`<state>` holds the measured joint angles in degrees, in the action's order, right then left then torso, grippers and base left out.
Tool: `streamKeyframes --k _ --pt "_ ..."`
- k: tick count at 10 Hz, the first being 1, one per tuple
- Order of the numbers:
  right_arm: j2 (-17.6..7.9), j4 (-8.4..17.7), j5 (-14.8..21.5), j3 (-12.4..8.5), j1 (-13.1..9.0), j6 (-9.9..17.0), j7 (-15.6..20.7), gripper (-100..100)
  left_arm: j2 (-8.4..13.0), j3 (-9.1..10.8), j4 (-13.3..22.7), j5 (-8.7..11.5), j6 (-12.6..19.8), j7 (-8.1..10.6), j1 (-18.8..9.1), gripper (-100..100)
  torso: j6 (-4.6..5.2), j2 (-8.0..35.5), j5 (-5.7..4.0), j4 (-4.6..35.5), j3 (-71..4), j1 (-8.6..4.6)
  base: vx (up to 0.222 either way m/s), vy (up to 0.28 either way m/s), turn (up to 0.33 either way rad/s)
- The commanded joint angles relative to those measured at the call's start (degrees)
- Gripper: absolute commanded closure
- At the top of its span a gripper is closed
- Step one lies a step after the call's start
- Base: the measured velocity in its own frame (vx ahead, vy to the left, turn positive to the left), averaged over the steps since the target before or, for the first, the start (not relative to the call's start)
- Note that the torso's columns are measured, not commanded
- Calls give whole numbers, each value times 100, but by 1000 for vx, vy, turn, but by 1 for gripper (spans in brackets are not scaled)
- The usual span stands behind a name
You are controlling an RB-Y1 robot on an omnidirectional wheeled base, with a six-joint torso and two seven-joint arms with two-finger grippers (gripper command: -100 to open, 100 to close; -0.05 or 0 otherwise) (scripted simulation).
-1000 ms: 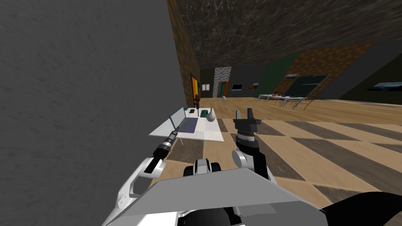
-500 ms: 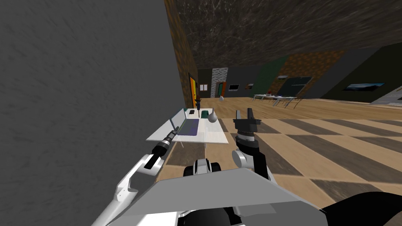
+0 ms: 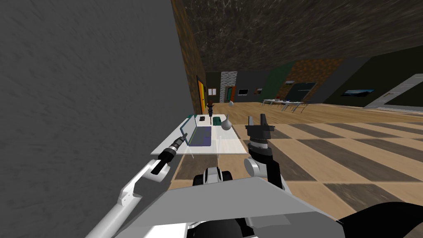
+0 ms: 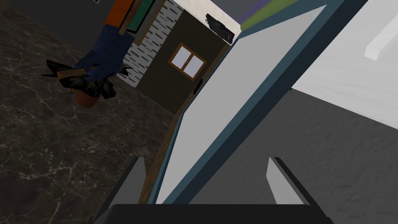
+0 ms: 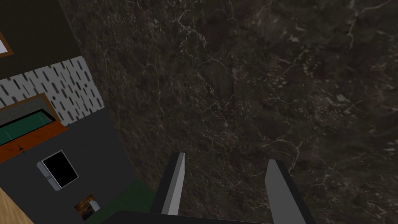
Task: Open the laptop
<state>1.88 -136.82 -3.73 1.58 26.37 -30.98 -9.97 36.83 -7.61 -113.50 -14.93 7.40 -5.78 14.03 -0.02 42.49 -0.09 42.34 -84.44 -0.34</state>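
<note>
The laptop (image 3: 200, 135) lies on a white table (image 3: 225, 146) beside the grey wall, its lid (image 3: 191, 128) raised off the purple-tinted keyboard. My left gripper (image 3: 184, 137) reaches to the lid's near edge. In the left wrist view the teal-framed grey lid (image 4: 241, 97) runs between the two fingers (image 4: 136, 175) of this gripper (image 4: 206, 177), which stand wide apart and clear of it: open. My right gripper (image 3: 257, 120) is held up to the right of the table, open (image 5: 224, 186) with nothing between its fingers.
A grey vase (image 3: 226, 122), a green box (image 3: 216, 120) and a small dark object (image 3: 202, 118) sit at the table's far end, with a scarecrow-like figure there too. The grey wall (image 3: 82, 103) runs close on the left. Chequered floor (image 3: 330, 148) spreads to the right.
The head view has swung, so the table now shows more squarely. My left arm has stretched further forward, its gripper still at the lid's edge. The right arm has stayed where it was.
</note>
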Motion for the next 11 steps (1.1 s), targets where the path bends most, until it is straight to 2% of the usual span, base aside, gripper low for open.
streamKeyframes --k 1,2,3,4,5,6,7,8,9,10,11 --pt "1 0 0 1 -1 0 0 0 0 1 0 1 -1 1 1 100 2 3 -2 2 3 -2 5 6 -1" --pt "1 0 0 1 -1 0 0 0 -153 205 -136 -275 -188 15 287 100 2 -6 2 -1 -3 14 45 -26 -121" --pt "1 0 0 1 -1 0 0 0 -153 205 -136 -275 -188 15 359 100 6 -25 12 -3 -15 23 45 -46 -51" --pt "1 0 0 1 0 0 0 0 -305 409 -271 -543 -375 29 570 100 8 -28 13 -7 -18 27 56 -64 -115" --pt "1 0 0 1 0 0 0 0 -305 409 -271 -550 -375 29 717 100 10 -27 5 -1 -17 22 52 -52 -59" --pt "1 0 0 1 0 0 0 0 -458 614 -407 -783 -562 44 917 100 5 -19 6 -1 -12 29 52 -52 -102" --pt "1 0 0 1 0 0 0 0 -458 614 -407 -825 -562 44 1075 100 11 -18 6 0 -11 27 48 -42 -70" --pt "1 0 0 1 0 0 0 0 -610 818 -543 -1062 -749 58 1274 100 3 -14 8 -2 -8 33 52 -57 -97" --pt "1 0 0 1 0 0 0 0 -610 818 -543 -1100 -749 58 1434 100 3 -12 5 3 -8 28 51 -41 -58" --pt "1 0 0 1 0 0 0 0 -763 1023 -679 -1333 -937 72 1655 100 4 -13 9 -2 -8 33 68 -52 -120" --pt "1 0 0 1 0 0 0 0 -763 1023 -679 -1375 -937 72 1792 100 8 -20 7 -2 -12 26 54 -39 -63"
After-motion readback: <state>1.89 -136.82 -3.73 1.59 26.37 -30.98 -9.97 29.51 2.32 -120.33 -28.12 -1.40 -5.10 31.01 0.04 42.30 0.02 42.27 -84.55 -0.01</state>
